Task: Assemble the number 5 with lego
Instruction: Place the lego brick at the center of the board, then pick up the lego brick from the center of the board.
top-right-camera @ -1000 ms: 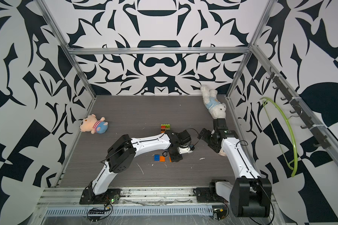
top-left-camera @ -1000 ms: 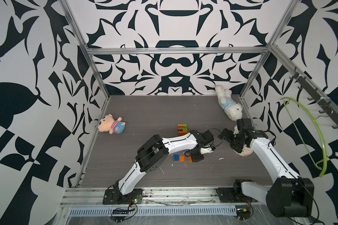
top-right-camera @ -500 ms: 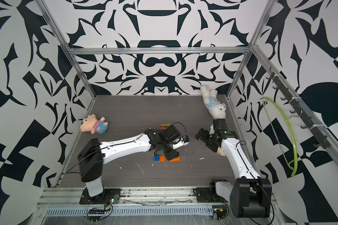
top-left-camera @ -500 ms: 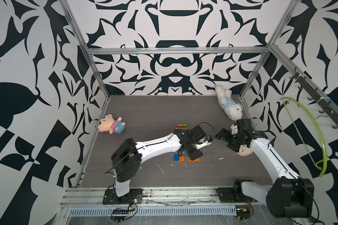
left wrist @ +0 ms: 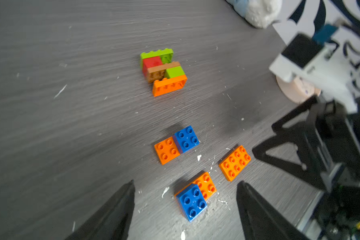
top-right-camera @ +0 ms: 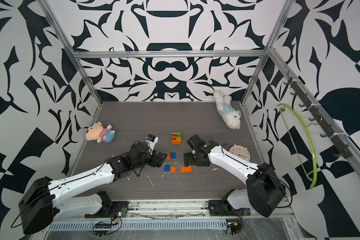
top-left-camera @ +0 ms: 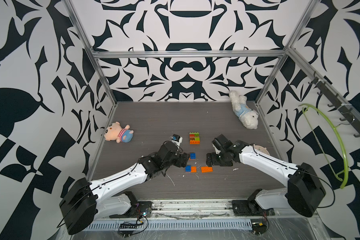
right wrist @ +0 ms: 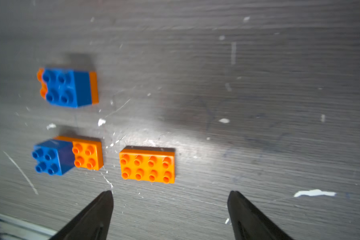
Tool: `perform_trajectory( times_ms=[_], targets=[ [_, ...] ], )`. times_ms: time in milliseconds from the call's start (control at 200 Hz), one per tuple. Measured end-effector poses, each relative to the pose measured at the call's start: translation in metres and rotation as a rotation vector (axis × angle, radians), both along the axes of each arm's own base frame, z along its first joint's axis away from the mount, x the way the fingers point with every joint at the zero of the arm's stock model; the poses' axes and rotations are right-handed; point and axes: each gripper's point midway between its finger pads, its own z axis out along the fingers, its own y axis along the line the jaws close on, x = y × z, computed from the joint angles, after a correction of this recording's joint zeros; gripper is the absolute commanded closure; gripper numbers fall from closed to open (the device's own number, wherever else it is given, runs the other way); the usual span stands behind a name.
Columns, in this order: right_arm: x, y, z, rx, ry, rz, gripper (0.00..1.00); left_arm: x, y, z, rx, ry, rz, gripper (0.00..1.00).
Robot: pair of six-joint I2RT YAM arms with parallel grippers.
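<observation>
At the middle of the table [top-left-camera: 154, 124], lego bricks [left wrist: 176, 144] are laid loose near a stacked block [left wrist: 163, 71]. The left gripper [left wrist: 185, 184] and right gripper [right wrist: 170, 192] are spread open, empty. Next, the oblong orange brick [right wrist: 147, 165] is probably to be grasped and joined.

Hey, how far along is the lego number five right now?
Done, apparently: a green, red, brown and orange brick cluster reads as a five. In hand: nothing; the left gripper and right gripper are open. Left: the farther blue-and-orange pair, the nearer blue-and-orange pair and the orange oblong brick lie loose, unjoined.
</observation>
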Motion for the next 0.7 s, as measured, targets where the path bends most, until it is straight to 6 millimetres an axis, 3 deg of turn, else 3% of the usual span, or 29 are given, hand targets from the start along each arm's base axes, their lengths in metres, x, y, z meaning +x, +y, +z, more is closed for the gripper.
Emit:
perform_trajectory(
  times_ms=[220,310,510,700],
  targets=[
    [-0.007,0.016,-0.005,-0.053,-0.049,0.076,0.05,0.004,0.029,0.002,-0.090,0.032,0.196,0.01],
    [-0.008,0.020,-0.011,-0.071,-0.051,0.090,0.06,0.003,0.035,-0.008,-0.074,0.075,0.231,0.01],
    [-0.012,0.025,-0.027,-0.123,-0.027,0.101,0.05,0.002,0.034,-0.027,-0.074,0.162,0.277,0.01],
    [-0.008,0.030,-0.024,-0.131,-0.052,0.090,0.00,0.003,0.038,-0.036,-0.074,0.200,0.328,0.01]
  ],
)
